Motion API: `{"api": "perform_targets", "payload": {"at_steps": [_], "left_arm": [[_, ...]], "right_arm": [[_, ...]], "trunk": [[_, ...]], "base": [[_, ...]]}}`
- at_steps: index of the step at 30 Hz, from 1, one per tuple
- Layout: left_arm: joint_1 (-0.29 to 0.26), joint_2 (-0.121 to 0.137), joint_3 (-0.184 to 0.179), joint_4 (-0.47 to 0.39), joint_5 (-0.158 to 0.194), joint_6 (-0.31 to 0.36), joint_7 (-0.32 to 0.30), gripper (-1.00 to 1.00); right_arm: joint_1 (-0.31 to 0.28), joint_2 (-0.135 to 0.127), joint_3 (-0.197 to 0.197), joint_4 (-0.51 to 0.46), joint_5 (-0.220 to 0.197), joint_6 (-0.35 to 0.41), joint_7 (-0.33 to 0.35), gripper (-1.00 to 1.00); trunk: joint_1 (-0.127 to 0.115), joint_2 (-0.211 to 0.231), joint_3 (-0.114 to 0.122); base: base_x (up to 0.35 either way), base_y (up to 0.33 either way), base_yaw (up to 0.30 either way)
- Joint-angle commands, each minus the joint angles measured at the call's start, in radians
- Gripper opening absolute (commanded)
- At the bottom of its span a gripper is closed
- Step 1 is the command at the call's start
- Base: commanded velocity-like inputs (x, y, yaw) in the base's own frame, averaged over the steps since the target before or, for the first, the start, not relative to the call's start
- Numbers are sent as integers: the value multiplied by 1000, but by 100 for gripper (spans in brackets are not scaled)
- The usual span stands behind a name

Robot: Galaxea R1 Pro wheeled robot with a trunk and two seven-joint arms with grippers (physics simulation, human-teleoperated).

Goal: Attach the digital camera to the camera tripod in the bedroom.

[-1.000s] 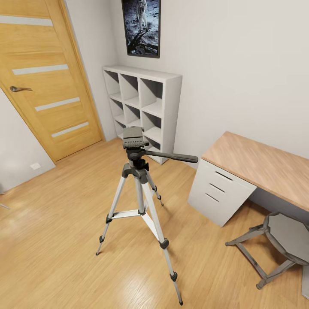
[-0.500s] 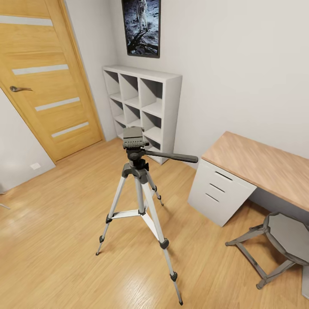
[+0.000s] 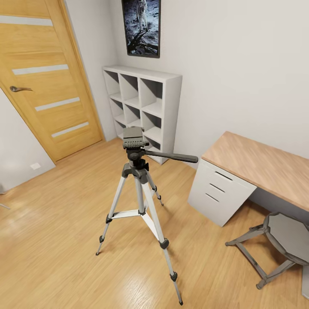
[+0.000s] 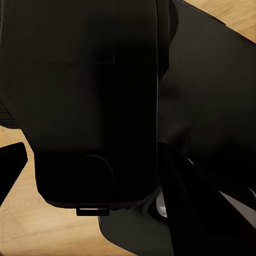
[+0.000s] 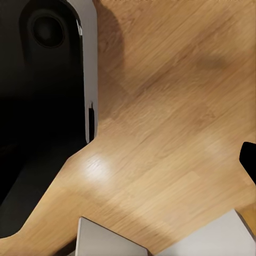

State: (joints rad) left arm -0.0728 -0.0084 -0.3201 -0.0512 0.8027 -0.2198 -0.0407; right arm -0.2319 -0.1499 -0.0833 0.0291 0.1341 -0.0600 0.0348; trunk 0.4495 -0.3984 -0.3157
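A bedroom with pale grey walls and a light wood floor [image 3: 64, 240], seen from the robot's head looking down. The tripod [image 3: 139, 201] stands upright in the middle of the floor on three splayed silver legs with black joints and feet. Its dark grey head plate [image 3: 133, 136] sits level at the top with nothing on it, and a long black pan handle [image 3: 171, 157] sticks out to the right.

Behind the tripod, against the far wall, is a white nine-cube shelf [image 3: 143, 107]. An astronaut poster [image 3: 141, 26] hangs above it. An oak door [image 3: 45, 77] with a metal lever handle [image 3: 19, 89] stands at the far left. To the right is a desk [image 3: 262, 165] with a wood top and white drawers [image 3: 216, 191]. A grey stool [image 3: 274, 244] sits near its front, at the right edge.

In the left wrist view, a large black boxy shape [image 4: 90, 101] is pressed close to the lens, with strips of wood floor beside it. It may be the camera, but it is too dark and close to tell, and I cannot tell whether the left gripper is spread or pinching it.

The right wrist view looks down at wood floor [image 5: 176, 106], with a black and grey part of the robot [image 5: 48, 80] along one side and a dark fingertip [image 5: 248, 160] at the opposite edge. I cannot tell whether the right gripper is spread or pressed together.
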Motion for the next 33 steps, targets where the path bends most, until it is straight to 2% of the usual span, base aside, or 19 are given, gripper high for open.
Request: {"api": "perform_targets", "payload": {"at_steps": [1, 26, 29, 33], "left_arm": [[-1, 0, -6, 2, 8, -4, -4, -100], [-1, -2, -6, 2, 10, -4, -4, -100], [-1, 3, -6, -2, 14, -3, -1, -100], [-1, 25, -5, -11, 17, -2, 2, -100]], "right_arm": [[-1, 0, -9, 3, 10, -6, 2, 100], [-1, -1, -9, 3, 12, -3, 4, 100], [-1, 0, -9, 3, 12, -4, 4, 100], [-1, -2, -9, 3, 12, -5, 5, 100]], "trunk": [[0, -2, -2], [0, -2, -2], [0, -2, -2], [0, -2, -2]], "base": [[0, 0, 0], [0, 0, 0], [0, 0, 0], [0, 0, 0]]}}
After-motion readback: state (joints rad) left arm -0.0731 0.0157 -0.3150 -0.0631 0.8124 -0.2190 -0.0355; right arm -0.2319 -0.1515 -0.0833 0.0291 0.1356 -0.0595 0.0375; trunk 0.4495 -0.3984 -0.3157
